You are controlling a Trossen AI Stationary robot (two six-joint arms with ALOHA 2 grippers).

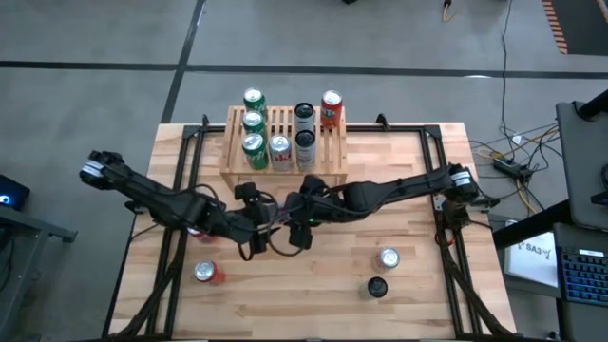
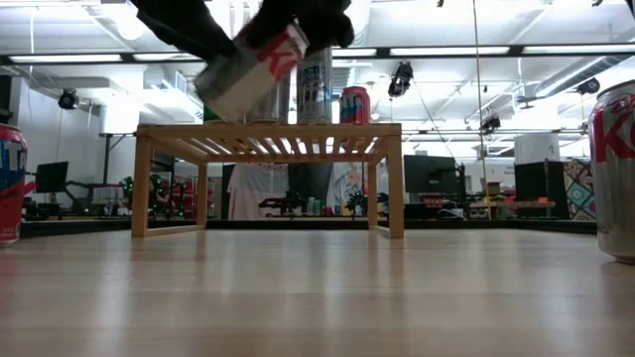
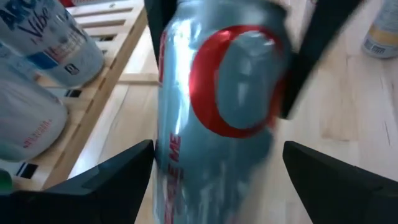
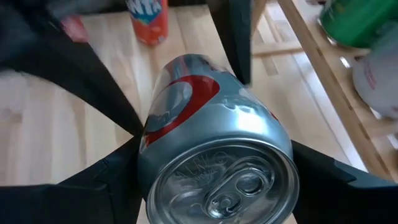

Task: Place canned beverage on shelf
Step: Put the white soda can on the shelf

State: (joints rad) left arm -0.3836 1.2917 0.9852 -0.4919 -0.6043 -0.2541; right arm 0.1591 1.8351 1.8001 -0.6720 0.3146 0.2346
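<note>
A silver can with red markings (image 2: 248,69) hangs tilted in the air in front of the shelf (image 2: 268,134), a low wooden rack with several cans standing on its slatted top (image 1: 285,142). My right gripper (image 4: 214,155) is shut on this can, whose tab end (image 4: 217,180) faces that wrist. My left gripper (image 3: 217,149) is open, with a finger on either side of the can's other end (image 3: 211,124). Both grippers meet mid-table (image 1: 280,214). My right gripper pinches the can's side wall (image 4: 144,134) between its two fingers, near the tab end. The fingers come from the table's right, slanting down, and lie along the can. The can is lifted clear of the table and tilted.
Loose cans stand on the plank table: a red-and-silver one (image 1: 204,273) near left, a silver one (image 1: 388,257) and a dark one (image 1: 377,286) near right. An orange can (image 4: 149,18) stands beyond the held can. The shelf's right front slats (image 1: 328,157) are bare.
</note>
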